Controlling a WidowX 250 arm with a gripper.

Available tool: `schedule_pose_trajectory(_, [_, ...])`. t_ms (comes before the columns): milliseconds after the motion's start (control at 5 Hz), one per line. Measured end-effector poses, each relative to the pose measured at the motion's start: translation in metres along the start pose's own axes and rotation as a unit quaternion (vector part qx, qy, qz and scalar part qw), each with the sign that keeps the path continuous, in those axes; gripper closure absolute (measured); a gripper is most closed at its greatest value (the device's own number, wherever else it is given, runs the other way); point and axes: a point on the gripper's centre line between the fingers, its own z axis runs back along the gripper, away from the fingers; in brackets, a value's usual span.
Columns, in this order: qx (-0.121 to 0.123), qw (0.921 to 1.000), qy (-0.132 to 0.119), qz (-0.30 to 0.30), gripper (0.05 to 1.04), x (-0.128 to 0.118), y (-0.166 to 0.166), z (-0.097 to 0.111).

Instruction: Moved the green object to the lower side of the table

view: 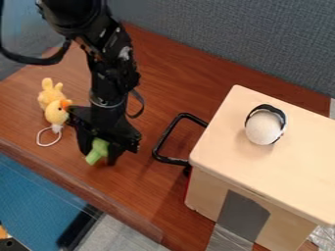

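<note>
While claw (99,156) pinches green thing (98,148), both are at 8 o'clock, near low edge of table (78,189). Move looks almost done; letting go is left.

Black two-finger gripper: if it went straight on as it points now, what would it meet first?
Likely the reddish-brown wooden tabletop, below the gripper and the light-green object between its fingers. Gap unclear from this angle.
</note>
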Motion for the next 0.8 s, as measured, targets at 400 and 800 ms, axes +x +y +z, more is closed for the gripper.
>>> schedule_pose_trajectory(400, [-0.021, 0.9994, 0.026, -0.010, 0.078, -0.009, -0.005, 0.015])
schedule_pose_trajectory(800, [-0.014, 0.9999, -0.003, -0.007, 0.084, -0.010, 0.002, 0.057])
